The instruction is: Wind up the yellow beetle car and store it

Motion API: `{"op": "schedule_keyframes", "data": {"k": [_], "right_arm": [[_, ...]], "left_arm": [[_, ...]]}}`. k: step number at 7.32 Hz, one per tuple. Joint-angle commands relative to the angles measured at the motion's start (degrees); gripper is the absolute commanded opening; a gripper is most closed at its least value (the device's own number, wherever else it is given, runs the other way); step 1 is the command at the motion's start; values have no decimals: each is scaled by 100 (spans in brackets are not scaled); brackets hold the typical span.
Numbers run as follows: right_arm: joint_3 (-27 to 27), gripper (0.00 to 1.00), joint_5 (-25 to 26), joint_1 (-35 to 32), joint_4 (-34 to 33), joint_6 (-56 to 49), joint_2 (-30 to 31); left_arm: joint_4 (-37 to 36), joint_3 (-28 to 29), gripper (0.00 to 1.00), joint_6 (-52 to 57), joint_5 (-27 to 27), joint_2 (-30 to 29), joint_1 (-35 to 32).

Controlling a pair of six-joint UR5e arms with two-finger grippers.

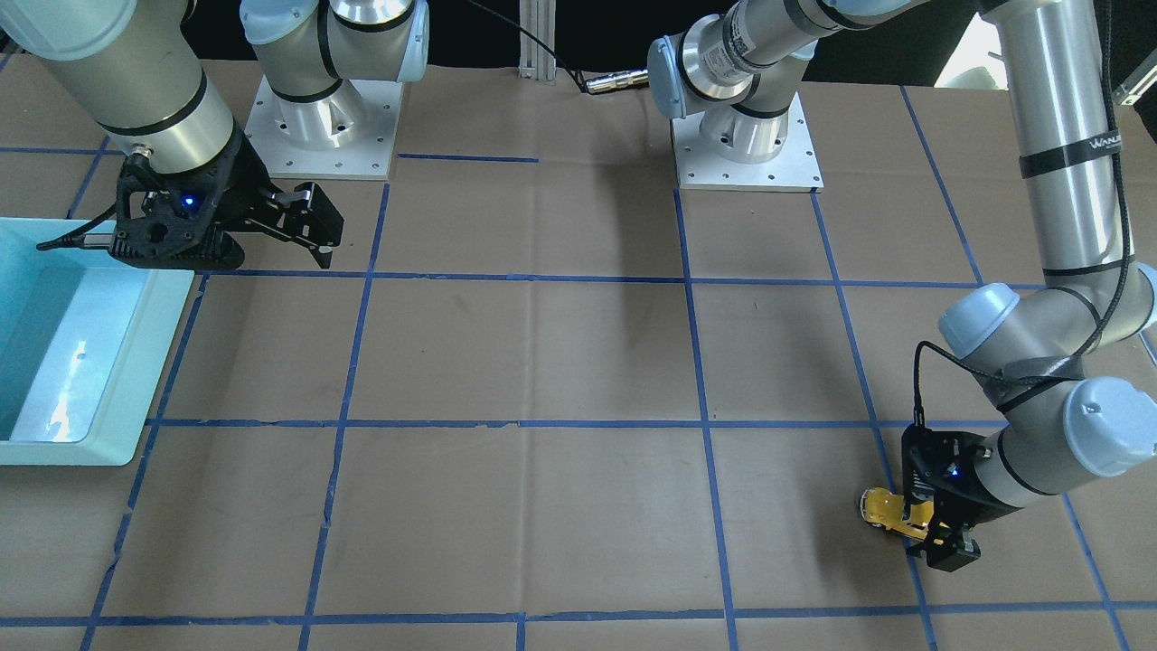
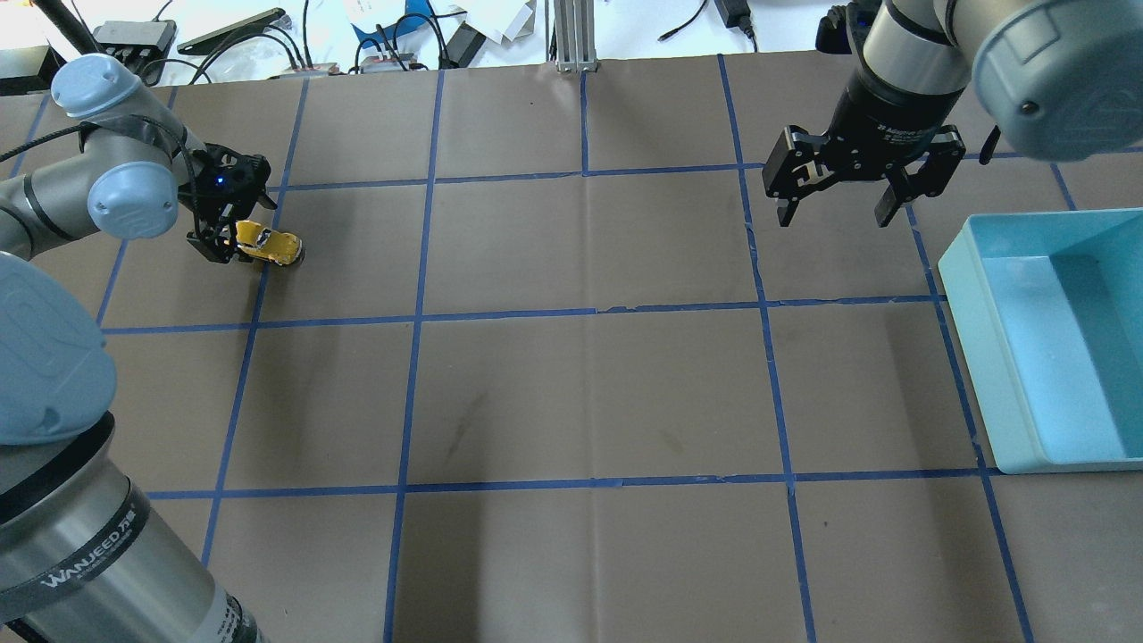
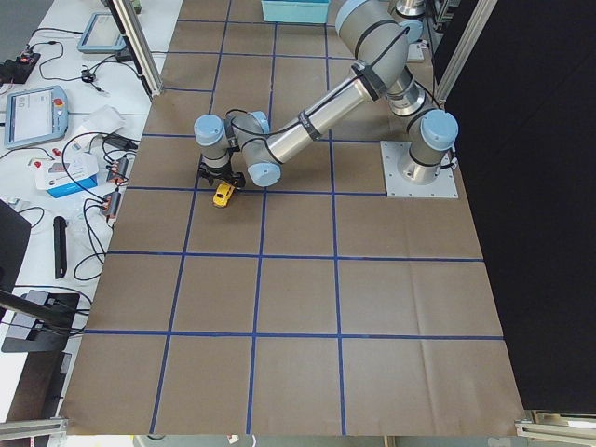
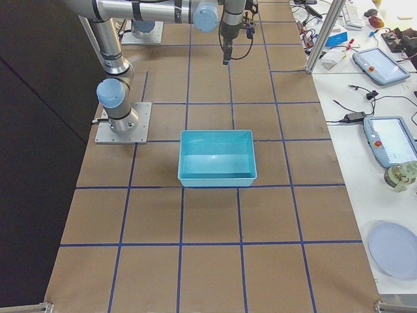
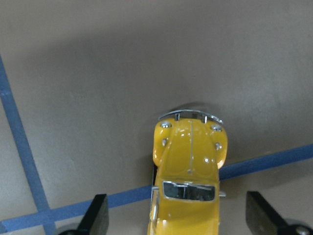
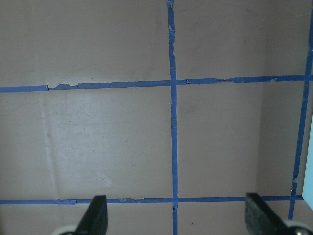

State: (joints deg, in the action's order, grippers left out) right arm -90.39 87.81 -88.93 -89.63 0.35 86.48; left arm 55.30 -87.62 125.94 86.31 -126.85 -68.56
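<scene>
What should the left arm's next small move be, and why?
Probably close the left gripper on the yellow beetle car. The car sits on the table between the open fingers, with a visible gap on each side, so nothing grips it yet and it cannot be wound.

Brown-covered table (image 2: 580, 402), blue tape grid (image 2: 589, 312); white side bench (image 4: 352, 208) with cables (image 4: 354, 117), tablets (image 4: 391, 140); black backdrop (image 3: 540, 233).

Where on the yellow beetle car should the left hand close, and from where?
Probably across its door sides, from above: the yellow beetle car sits upright between the open fingers of the left hand, its rounded hood offering no hold.
</scene>
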Motion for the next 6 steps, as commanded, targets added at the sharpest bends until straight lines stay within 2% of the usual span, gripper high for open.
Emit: {"op": "schedule_keyframes", "data": {"k": [1, 2, 6], "right_arm": [[-5, 100, 17, -1, -2, 0, 0], [-5, 100, 26, 8, 7, 0, 0], [12, 100, 43, 8, -11, -9, 0]], "left_arm": [[16, 8, 100, -8, 17, -16, 0], [25, 8, 98, -52, 26, -33, 0], [33, -27, 61, -35, 35, -24, 0]]}}
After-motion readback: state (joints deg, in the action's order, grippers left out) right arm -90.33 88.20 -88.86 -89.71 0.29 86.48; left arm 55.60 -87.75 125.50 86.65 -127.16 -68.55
